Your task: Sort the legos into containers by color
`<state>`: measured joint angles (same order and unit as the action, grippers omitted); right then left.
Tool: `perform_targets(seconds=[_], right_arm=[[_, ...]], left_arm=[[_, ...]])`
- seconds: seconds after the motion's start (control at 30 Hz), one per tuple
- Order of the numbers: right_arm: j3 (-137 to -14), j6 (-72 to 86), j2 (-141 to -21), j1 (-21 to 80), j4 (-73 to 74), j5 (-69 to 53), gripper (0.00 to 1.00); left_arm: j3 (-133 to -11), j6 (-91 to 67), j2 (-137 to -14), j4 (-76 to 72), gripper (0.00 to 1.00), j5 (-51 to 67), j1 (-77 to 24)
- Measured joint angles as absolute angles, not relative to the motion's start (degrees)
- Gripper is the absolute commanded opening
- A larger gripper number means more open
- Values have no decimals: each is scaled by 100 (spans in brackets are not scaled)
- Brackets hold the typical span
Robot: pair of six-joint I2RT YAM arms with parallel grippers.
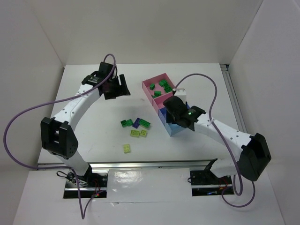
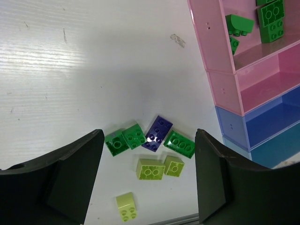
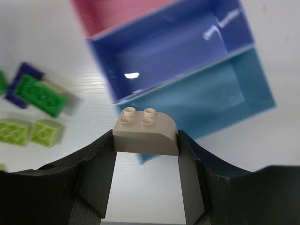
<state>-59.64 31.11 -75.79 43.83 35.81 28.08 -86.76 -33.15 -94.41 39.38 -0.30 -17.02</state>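
**Cream brick gripped over the light blue box**

The right gripper (image 3: 146, 140) was clenched on the cream brick (image 3: 146, 131). One finger pressed against each end, and the studs faced up. In the right wrist view the brick hung over the near wall of the light blue box (image 3: 211, 93), with the periwinkle box (image 3: 178, 42) just beyond. Seen from the top, the right gripper (image 1: 169, 104) sat over the row of boxes (image 1: 154, 78), toward its blue end.

The left gripper (image 2: 149, 136) was spread wide and grasped nothing. From the top it (image 1: 123, 86) stood on the far left side of the loose pile, apart from it and just beside the far pink box (image 1: 149, 93).

The loose bricks lay on the table (image 2: 70, 70), framed between the left fingers in the left wrist view:
- Two dark green bricks (image 2: 125, 140) lay side by side, touching.
- The purple brick (image 2: 158, 133) lay tilted against them.
- One more dark green brick (image 2: 179, 143) touched the purple brick's other side.
- Two yellow-green bricks (image 2: 154, 168) lay together just below that row.
- A third yellow-green one (image 2: 126, 206) lay alone, nearer the arms.

The far pink box held several dark green pieces (image 1: 164, 85). At least one of them (image 2: 240, 24) was tipped on its side. Whether any of them were stacked could not be told.
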Motion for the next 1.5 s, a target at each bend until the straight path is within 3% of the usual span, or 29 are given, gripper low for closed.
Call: perform_targets(seconds=[0.2, 0.37, 0.4, 0.47, 0.6, 0.7, 0.9, 1.1, 1.5], right_arm=[[-5371, 3192, -7568, 3656, 3557, 2582, 60], [-5295, 3100, -7566, 3485, 3444, 2418, 93], [-5301, 3087, -7566, 3483, 3420, 2403, 94], [-5317, 3026, -7566, 3492, 3400, 2381, 94], [-5384, 2888, -7564, 3841, 3393, 2477, 81], [-5468, 2692, -7559, 4615, 3297, 2464, 81], [-5826, 2370, -7929, 5907, 2853, 1979, 93], [-6281, 2189, -9091, 5999, 2600, 1601, 94], [-6580, 1848, -10285, 5745, 2294, 1260, 82]], left_arm=[[-8676, -3315, -9441, 3933, 82, -32, -1702], [-8676, -3317, -9441, 3935, 82, -32, -1702], [-8676, -3317, -9443, 3938, 82, -32, -1702], [-8676, -3317, -9445, 3935, 82, -32, -1702], [-8676, -3317, -9452, 3942, 82, -95, -1702], [-8676, -3319, -9454, 3999, 82, -270, -1702], [-8606, -3334, -9452, 4222, 81, -611, -1594], [-8346, -3334, -9452, 4368, 81, -661, -1326], [-8272, -3332, -9428, 4370, 81, -663, -1223]])
